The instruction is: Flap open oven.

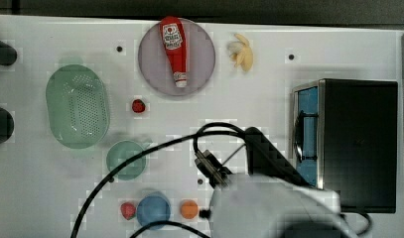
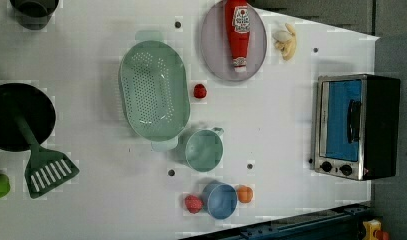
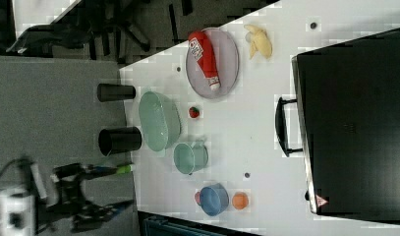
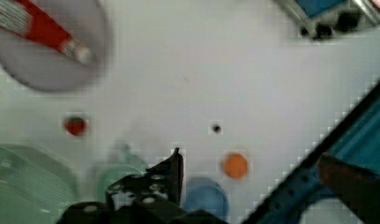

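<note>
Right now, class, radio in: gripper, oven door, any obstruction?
Gripper open, empty, high above the table. Oven door shut, handle untouched. Nothing blocks the door.

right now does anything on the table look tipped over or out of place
The red ketchup bottle lies flat on its side across the round grey plate, cap toward the table's middle, rather than standing. A peeled banana sits bare on the white table beside it. Nothing looks spilled.

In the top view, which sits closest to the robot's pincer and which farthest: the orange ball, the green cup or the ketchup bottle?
Measured from the pincer:
1. Orange ball, just toward the top view's lower left.
2. Green cup, farther off to the top view's left.
3. Ketchup bottle, lying on the plate near the top view's upper edge.
</note>
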